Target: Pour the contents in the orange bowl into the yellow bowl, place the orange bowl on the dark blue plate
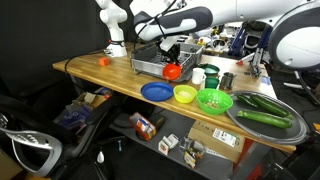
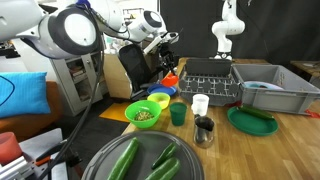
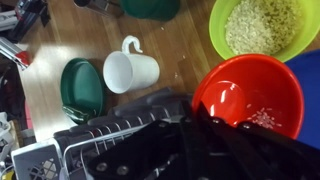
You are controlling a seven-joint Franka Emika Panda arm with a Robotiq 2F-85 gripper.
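Jaws clamped tight on the rim of the orange bowl (image 3: pixel 248 90), with the gripper (image 3: pixel 203 115) right at its edge in the wrist view. A small scatter of pale grains (image 3: pixel 265 118) lies in the bottom of that bowl. In an exterior view it's held in the air beside the dish rack (image 1: pixel 148 62), just behind the dark blue plate (image 1: pixel 156 91) and the yellow bowl (image 1: pixel 185 95), which sit side by side near the front edge of the table (image 1: pixel 95 70). A white mug (image 3: pixel 130 70) stands near the orange bowl, not touching. The bowl is clear of the tabletop.
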